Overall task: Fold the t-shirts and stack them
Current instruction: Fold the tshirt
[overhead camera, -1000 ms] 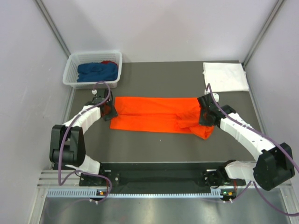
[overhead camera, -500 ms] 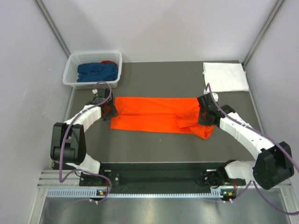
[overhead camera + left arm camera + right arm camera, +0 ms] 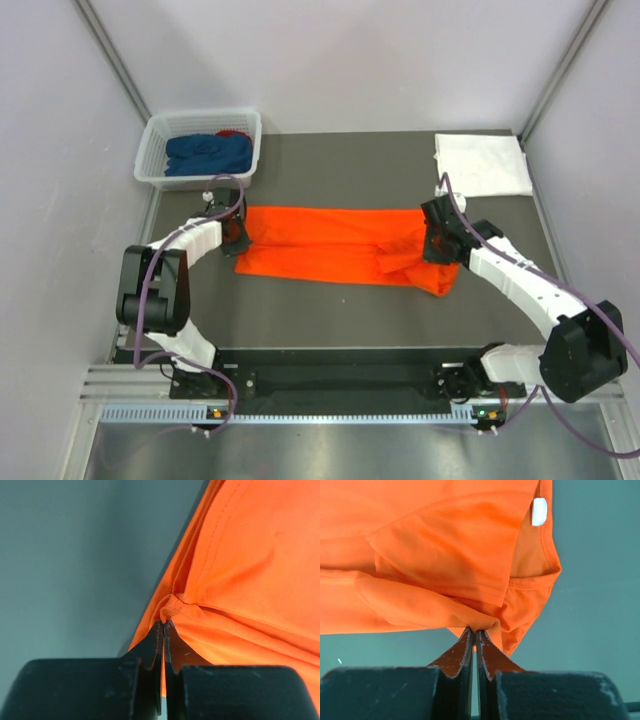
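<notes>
The orange t-shirt (image 3: 330, 245) lies as a long folded band across the middle of the table. My left gripper (image 3: 234, 232) is shut on a pinch of its left edge (image 3: 172, 605). At the right end my right gripper (image 3: 437, 247) is shut on a fold of the same orange t-shirt (image 3: 445, 555), close to the collar with its white label (image 3: 539, 511). A folded white t-shirt (image 3: 481, 165) lies at the back right. The dark blue t-shirt (image 3: 207, 153) and a bit of the red t-shirt (image 3: 235, 132) are in the basket.
The white lattice basket (image 3: 160, 130) stands at the back left corner of the grey table (image 3: 340, 320). Pale walls close in on both sides and the back. Both arm bases sit on the black rail at the near edge.
My left gripper has shifted slightly toward the back and closed on the left edge of the orange t-shirt. The right gripper has edged slightly toward the back with its hold unchanged.
</notes>
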